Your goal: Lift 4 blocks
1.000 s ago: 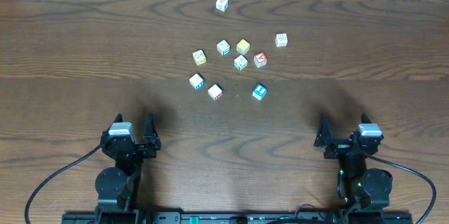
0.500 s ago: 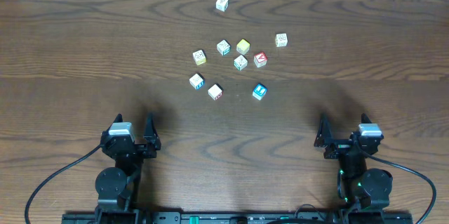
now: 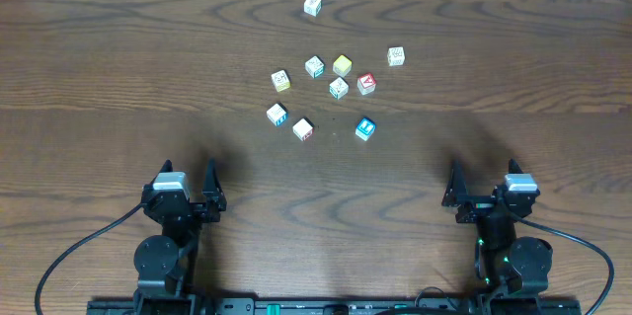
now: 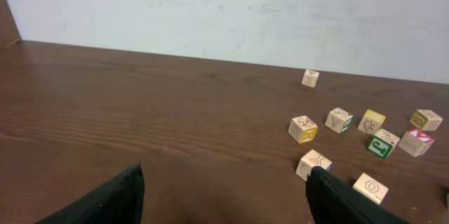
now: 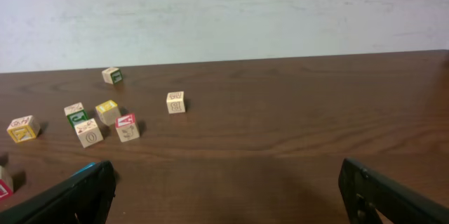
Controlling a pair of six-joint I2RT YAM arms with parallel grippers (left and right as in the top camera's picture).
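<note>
Step in hand: none yet, by my reading; every cube sits on the table (image 3: pixel 99 68) and no lift has begun
Landmark: yellow-faced cube (image 3: pixel 342 65), in the middle of the scatter
Left gripper (image 3: pixel 186 171): jaws wide apart with nothing between them; well apart from the yellow-faced cube, on its near side and to its left
Right gripper (image 3: pixel 483 175): jaws spread wide and empty; well apart from the yellow-faced cube, on its near side and to its right
Green-printed block (image 3: pixel 339 87): just beside the yellow-faced cube, on its near side
Cream block (image 3: pixel 314 66): just beside the yellow-faced cube, on its left
Blue-printed block (image 3: pixel 276 114): near the yellow-faced cube, nearer the arms and to its left
Red-printed block (image 3: pixel 303 128): further towards the arms from the yellow-faced cube, slightly left
Not wanted: red-faced cube (image 3: pixel 366 83), just beside the yellow-faced cube on its near right
Next move calls for: one arm to reach out over the table to a cream block, probably the right, jaws kept apart, lowered astride it, clear of its neighbours, then closed
</note>
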